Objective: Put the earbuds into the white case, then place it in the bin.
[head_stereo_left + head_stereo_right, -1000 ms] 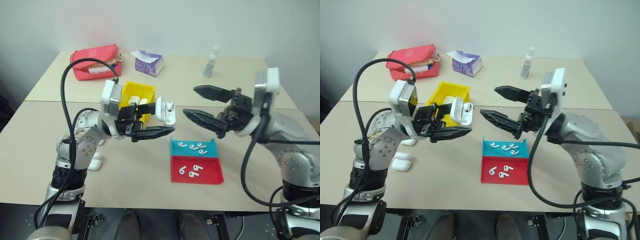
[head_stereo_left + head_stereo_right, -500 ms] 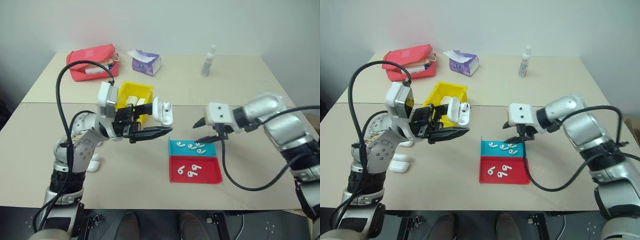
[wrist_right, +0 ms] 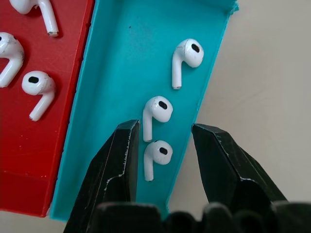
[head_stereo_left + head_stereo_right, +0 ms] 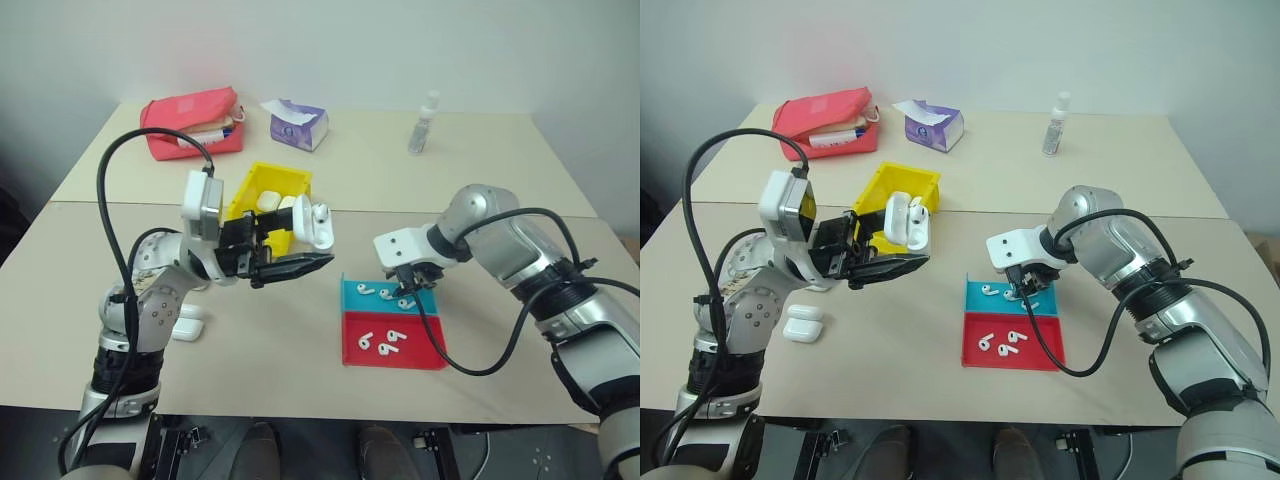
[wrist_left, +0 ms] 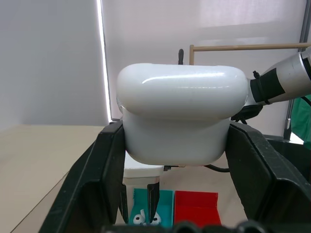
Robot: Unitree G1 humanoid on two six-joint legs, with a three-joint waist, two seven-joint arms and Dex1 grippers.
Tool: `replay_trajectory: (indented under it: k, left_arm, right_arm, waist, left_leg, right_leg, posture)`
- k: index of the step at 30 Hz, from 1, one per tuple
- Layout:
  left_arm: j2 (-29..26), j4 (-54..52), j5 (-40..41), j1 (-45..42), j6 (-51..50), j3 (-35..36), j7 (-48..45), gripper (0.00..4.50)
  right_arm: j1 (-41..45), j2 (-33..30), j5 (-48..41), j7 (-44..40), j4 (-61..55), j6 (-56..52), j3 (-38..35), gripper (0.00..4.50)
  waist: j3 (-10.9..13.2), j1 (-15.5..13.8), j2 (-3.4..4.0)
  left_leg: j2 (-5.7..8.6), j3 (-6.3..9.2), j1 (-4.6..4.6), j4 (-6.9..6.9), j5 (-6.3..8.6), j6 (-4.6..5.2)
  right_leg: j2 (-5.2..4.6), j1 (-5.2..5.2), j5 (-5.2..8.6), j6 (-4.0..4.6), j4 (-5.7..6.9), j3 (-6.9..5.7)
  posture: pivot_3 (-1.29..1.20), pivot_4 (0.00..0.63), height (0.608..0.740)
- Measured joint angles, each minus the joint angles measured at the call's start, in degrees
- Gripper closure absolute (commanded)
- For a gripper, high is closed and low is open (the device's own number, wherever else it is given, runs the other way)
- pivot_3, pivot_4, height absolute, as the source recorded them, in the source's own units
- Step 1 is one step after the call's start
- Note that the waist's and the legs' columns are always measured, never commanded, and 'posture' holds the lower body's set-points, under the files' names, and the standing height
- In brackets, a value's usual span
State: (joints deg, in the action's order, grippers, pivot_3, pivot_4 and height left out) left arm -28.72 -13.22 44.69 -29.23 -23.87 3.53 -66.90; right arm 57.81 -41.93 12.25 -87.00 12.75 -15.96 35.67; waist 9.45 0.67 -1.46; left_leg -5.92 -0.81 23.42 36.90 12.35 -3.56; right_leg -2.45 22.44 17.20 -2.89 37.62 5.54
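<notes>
Hovering over the teal tray [image 4: 388, 296], your right end effector [image 3: 160, 141] points down with its jaws half open and nothing between them but air; two earbuds [image 3: 156, 112] lie in the gap below, close together. Pick one, centre it, and come down straight so one finger does not knock the neighbour or catch the tray wall, which sits just beside one fingertip. Close gently; these buds look glossy and likely to skid.

Your left end effector [image 4: 290, 262] is clamped tight on the case [image 4: 318, 225], lid flipped up, held above the counter [image 4: 260, 350] near the yellow bin [image 4: 262, 187]. Keep it level for the drop-in.

A red tray [image 4: 420, 352] with more buds adjoins the teal one. Spare cases [image 4: 802, 328] lie by the left arm; a red pouch [image 4: 190, 122], tissues [image 4: 296, 123] and a small bottle [image 4: 423, 122] sit well back, out of the way.
</notes>
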Motion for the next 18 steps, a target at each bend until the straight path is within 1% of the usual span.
replay_trajectory:
  k: [7, 18]
  left_arm:
    - [0.11, -0.10, -0.09, 0.00, 0.17, -0.02, 0.08, 1.73]
    - [0.12, -0.20, -0.09, 0.00, 0.18, -0.02, 0.41, 1.73]
  right_arm:
    - [-0.16, 3.43, 4.81, 0.77, -0.45, -2.76, 1.67, 2.38]
    - [-1.17, 5.20, 8.44, 1.96, -0.28, -3.49, 1.84, 2.38]
  waist:
    - [0.00, 0.06, 0.00]
    - [0.00, 0.05, 0.00]
  left_leg:
    - [0.00, 0.00, -0.01, 0.00, 0.00, 0.00]
    - [0.00, 0.00, -0.01, 0.00, 0.00, 0.00]
  right_leg:
    - [0.00, 0.00, 0.00, 0.00, 0.01, 0.00]
    - [0.00, 0.00, 0.00, 0.00, 0.02, 0.00]
  posture:
    - [0.00, 0.150, 0.740]
    - [0.00, 0.150, 0.740]
